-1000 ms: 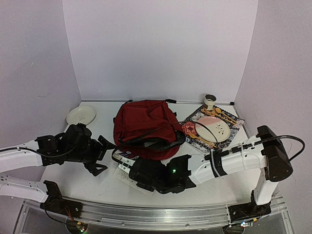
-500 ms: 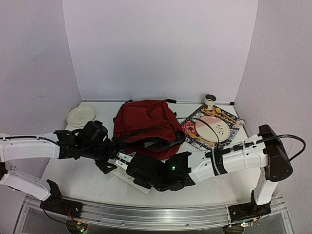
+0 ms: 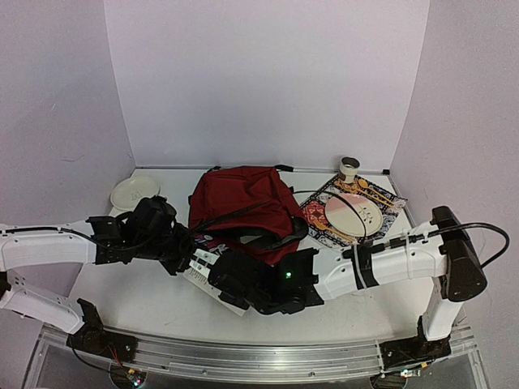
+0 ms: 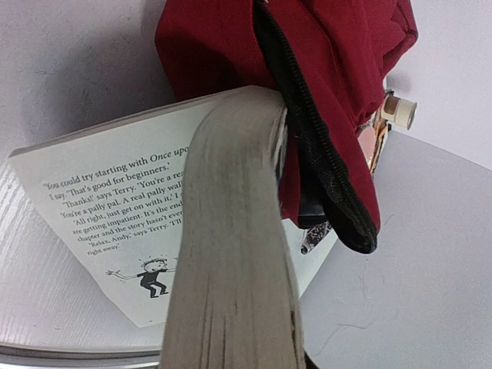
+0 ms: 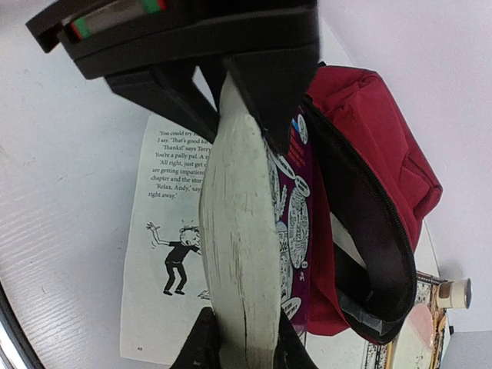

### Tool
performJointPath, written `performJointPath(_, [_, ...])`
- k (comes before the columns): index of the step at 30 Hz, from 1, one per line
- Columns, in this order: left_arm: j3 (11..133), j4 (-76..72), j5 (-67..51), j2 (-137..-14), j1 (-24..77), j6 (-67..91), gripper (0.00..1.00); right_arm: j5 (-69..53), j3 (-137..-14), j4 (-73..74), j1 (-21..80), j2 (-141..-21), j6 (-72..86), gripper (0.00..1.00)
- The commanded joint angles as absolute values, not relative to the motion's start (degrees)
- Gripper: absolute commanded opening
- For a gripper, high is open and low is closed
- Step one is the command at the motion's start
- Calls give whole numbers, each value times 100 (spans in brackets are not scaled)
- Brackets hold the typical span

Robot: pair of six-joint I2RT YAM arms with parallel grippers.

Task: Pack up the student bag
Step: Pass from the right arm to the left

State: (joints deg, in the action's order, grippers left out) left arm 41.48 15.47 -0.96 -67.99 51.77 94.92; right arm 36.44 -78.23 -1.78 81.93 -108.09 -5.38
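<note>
The student bag (image 3: 243, 207) lies slumped in the middle of the tabletop (image 3: 146, 296), its mouth turned toward the arms. It looks like soft, limp cloth. It is probably light while nearly empty, apt to slide on the smooth surface and to fold shut wherever it is not propped. The firmest place to take hold is likely the black zipper rim (image 4: 323, 169) round the opening, since loose red fabric would only bunch up between fingers.

A paperback book (image 3: 203, 271) sits right at that mouth, one page lying flat on the tabletop and the thick page block standing on edge, its far end touching the rim. The block bows in both wrist views, so it bends and may fan open.

The right fingers (image 5: 198, 346) pinch the near end of the page block from both sides. The left fingers (image 5: 261, 84) flank its other end, but I cannot tell whether they grip it.

Well apart stand a pale plate (image 3: 135, 192) to the left and a patterned mat (image 3: 324, 231) with a small cup (image 3: 349, 168) to the right.
</note>
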Motion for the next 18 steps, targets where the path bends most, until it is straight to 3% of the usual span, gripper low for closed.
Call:
performJointPath(1, [4207,954,421,-6273,5169,9395,0,3730,-8140,-501,8191,-10348,-724,7])
performJointPath(9, [4006,-211,1146,-5684,5147,8828,0,2214,-8055,-519,7915,-9459,-265,51])
performJointPath(18, [4173,-1220,1003,-5947,4781,8032,0,44,-7683,-672,6835,-8487,1198,73])
